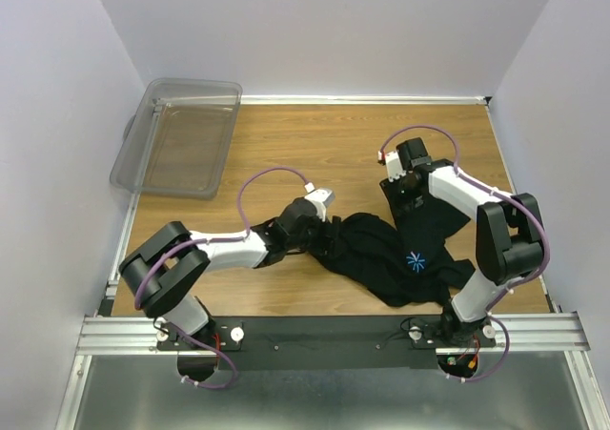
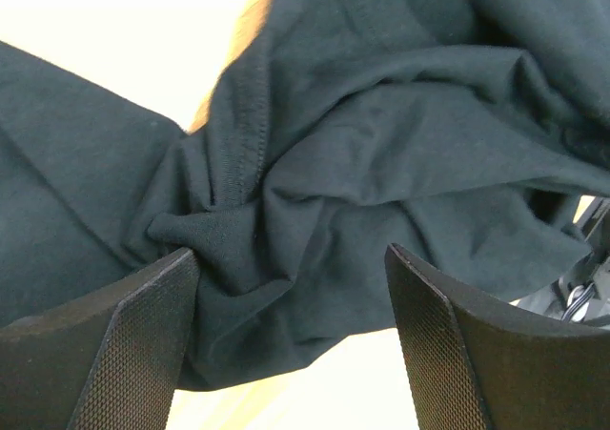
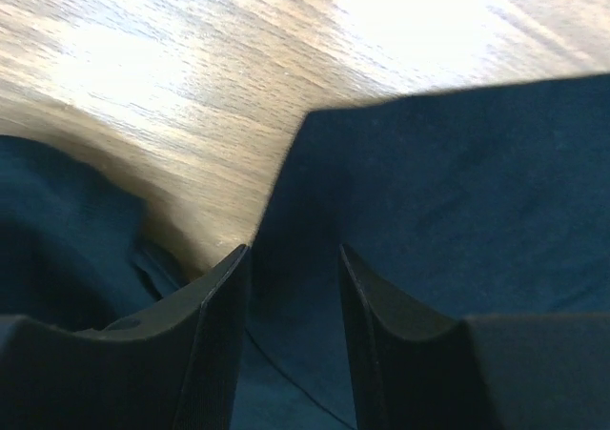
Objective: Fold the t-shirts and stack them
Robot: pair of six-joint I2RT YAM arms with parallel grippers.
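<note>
Well apart from the t-shirt sits a bin.

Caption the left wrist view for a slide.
Open left jaws straddle a bunched fold of the black t-shirt on the table.

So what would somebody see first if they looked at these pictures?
First, the crumpled black cotton t-shirt with a little light-blue starburst logo, heaped near the front right of the wooden table between the two arms. The left gripper stands open over its bunched folds, the right gripper open over a flatter edge farther back. A clear plastic bin sits at the far left corner.
</note>
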